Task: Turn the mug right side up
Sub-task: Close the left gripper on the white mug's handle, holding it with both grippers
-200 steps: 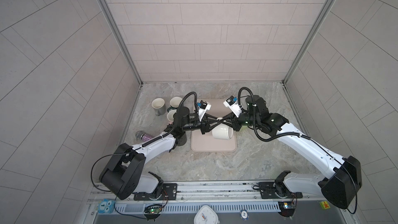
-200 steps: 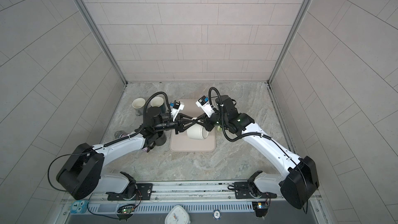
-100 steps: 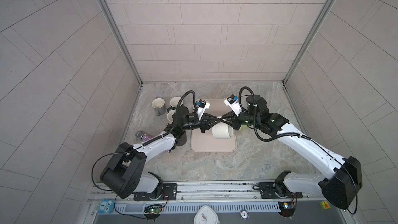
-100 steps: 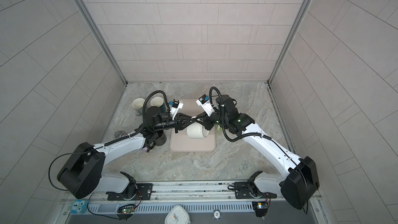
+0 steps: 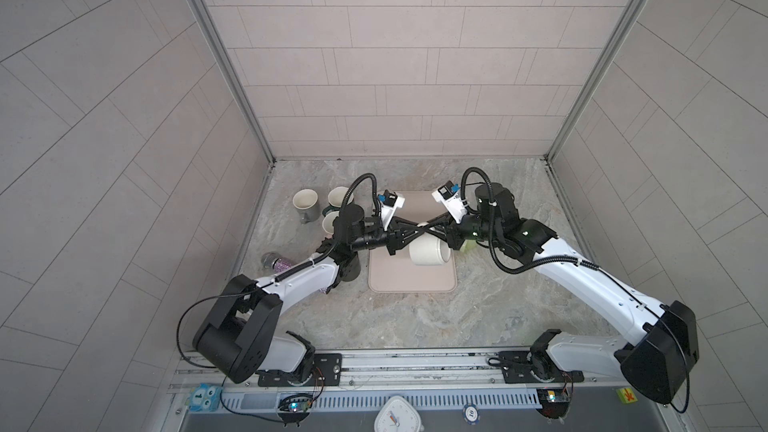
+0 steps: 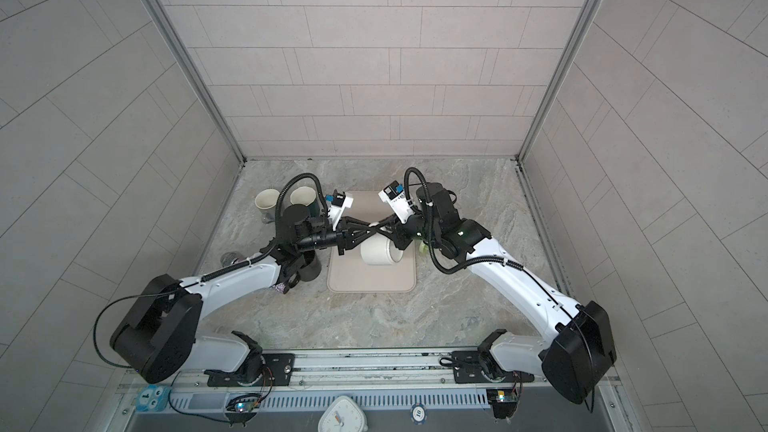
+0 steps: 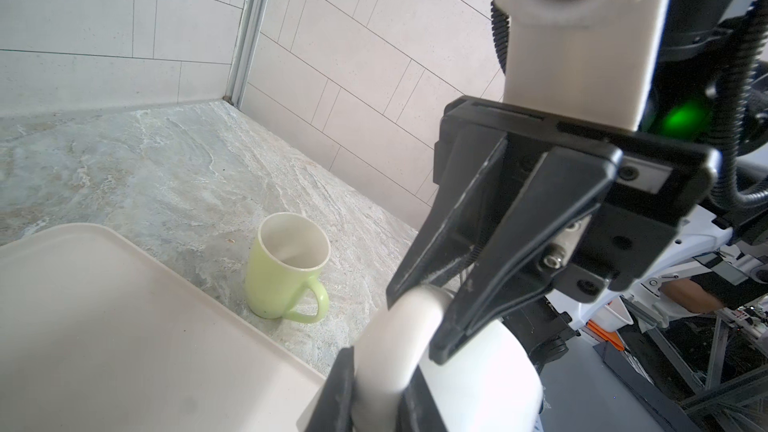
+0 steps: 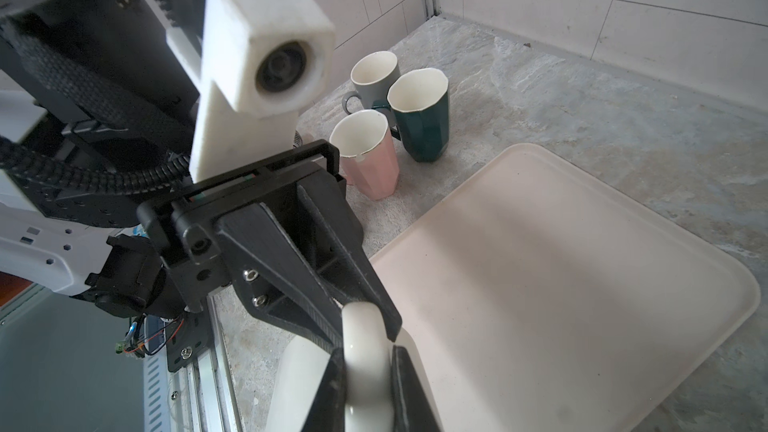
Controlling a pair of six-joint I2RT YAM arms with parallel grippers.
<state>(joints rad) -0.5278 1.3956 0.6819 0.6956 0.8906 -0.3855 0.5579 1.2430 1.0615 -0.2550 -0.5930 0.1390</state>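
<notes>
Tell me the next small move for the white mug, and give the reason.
Probably open the right gripper and let go. Both it and the left gripper are shut on the handle of the white mug, which is on its side over the tray. With two grips on one handle, neither wrist seems free to turn it upright.
</notes>
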